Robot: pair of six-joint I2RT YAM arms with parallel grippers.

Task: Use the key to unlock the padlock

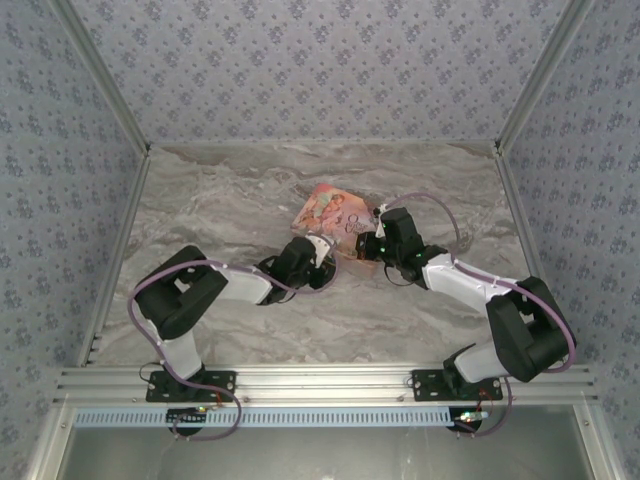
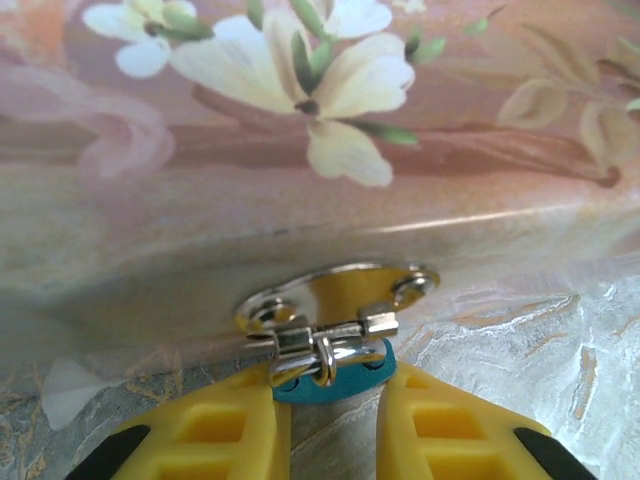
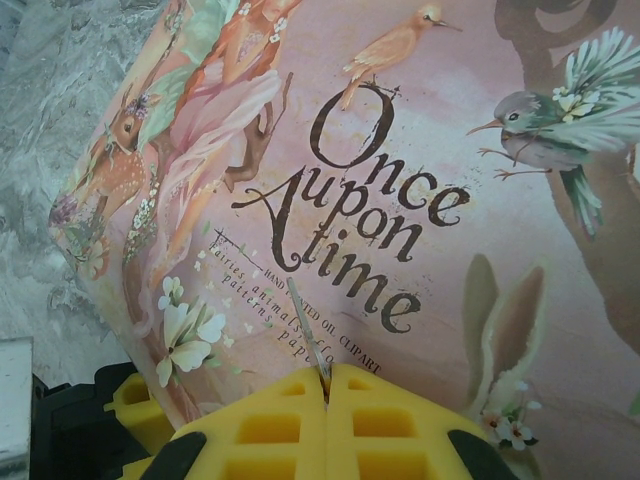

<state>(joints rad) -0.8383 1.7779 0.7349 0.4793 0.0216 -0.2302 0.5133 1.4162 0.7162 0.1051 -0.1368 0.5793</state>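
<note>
**A:** Item: padlock (image 2: 355,375). Location?

**B:** Teal body, hung from the silver hasp (image 2: 335,300) on the book (image 2: 300,150) edge. It lies crosswise, directly between the fingers of the left gripper (image 2: 335,395).

**A:** Left fingers?

**B:** Narrow, pressed against both ends of the body.

**A:** Item: key (image 3: 308,330)?

**B:** Thin blade, pinched in the right gripper (image 3: 327,378), whose fingers are fully closed. The blade points out over the book's cover.

**A:** Coming move?

**B:** Probably the right arm must turn the blade towards the padlock, held just to its left. Keyhole hidden, so entry angle unknown.
</note>
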